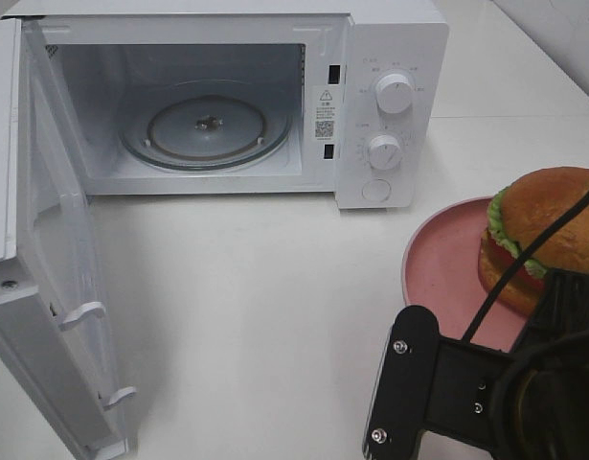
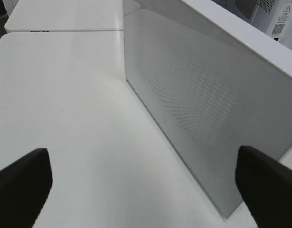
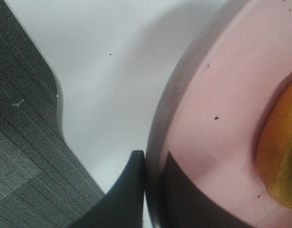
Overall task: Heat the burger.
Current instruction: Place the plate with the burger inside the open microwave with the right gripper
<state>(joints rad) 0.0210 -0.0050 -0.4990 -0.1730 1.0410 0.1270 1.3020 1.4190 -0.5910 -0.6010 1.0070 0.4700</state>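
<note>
The right gripper [image 3: 146, 187] pinches the rim of the pink plate [image 1: 445, 251] at lower right while the left gripper [image 2: 143, 185] gapes empty, so the next move is probably to carry the burger [image 1: 548, 225] into the open microwave [image 1: 395, 48].

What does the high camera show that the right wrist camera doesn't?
Only the high view: the microwave, its door open, its glass turntable bare. Only the wrist view: the right gripper pinching the pink plate at its rim, and grey floor beyond the white table. Both: the plate, the burger and the table.

High camera looks down; right wrist camera, close, shares its plate [image 1: 445, 264] [image 3: 207, 118].
</note>
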